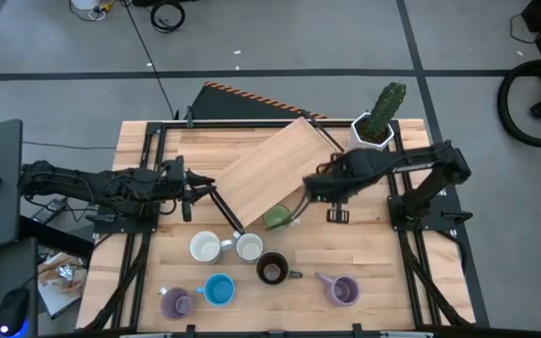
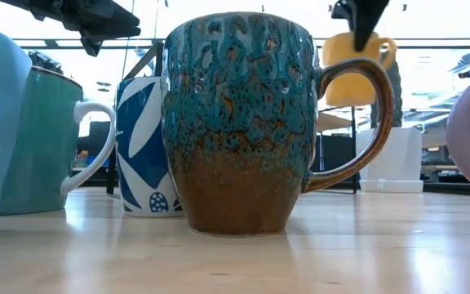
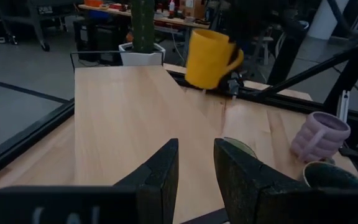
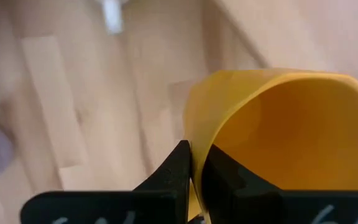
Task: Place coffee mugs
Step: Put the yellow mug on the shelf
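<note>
- Right tool [image 4: 194, 180] is clenched on the rim of the yellow mug [image 4: 278, 143]; one finger is seen inside the wall, one outside.
- Yellow mug is held clear of the surface [image 3: 129, 124], above it, in the left wrist view.
- Green mug [image 1: 276, 219] lies just below the right tool.
- Left tool [image 3: 194, 180] is parted, nothing grasped, over the wooden board [image 1: 270, 169].
- Brown mug [image 2: 239, 122], blue-patterned white mug [image 2: 141, 147] and purple mug [image 3: 320, 135] stand further off.
</note>
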